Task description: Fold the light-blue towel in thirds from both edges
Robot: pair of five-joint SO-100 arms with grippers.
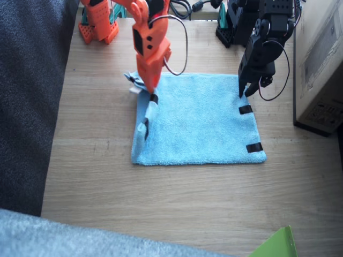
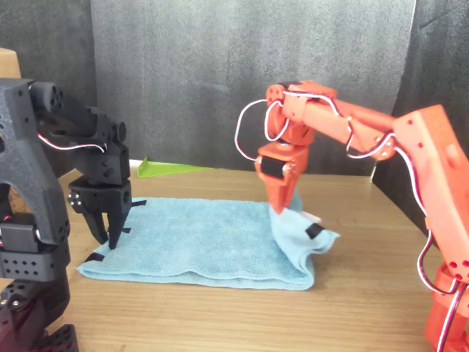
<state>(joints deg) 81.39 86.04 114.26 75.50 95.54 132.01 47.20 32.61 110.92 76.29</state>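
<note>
table: pale wood, bears everything; both arms reach down onto it from the far side in the fixed view.
light-blue towel: lies mostly flat betw the two grippers, long side running from one to the other. fluffy terry, so likely soft, light, floppy, no stiffness; it should drape and sag when lifted, and pile may cling to itself.
right arm: orange, leaning down over one short edge.
left arm: black, leaning down over the opposite short edge.
right gripper: fingers closed, pinching the towel at its edge; cloth is pulled up into a peak under it, corner folds hanging just below.
left gripper: tips pointed down at the far corner of its edge, touching or just above the cloth. jaws look nearly together; can't tell if it has any cloth.
lifted edge: curled up, tape strips twisted.
flat edge: below left gripper, 2 tape strips visible, flat.
hold advice: prob. pinch right at the taped edge, near a corner; a mid-cloth grip would likely bunch it.
</note>
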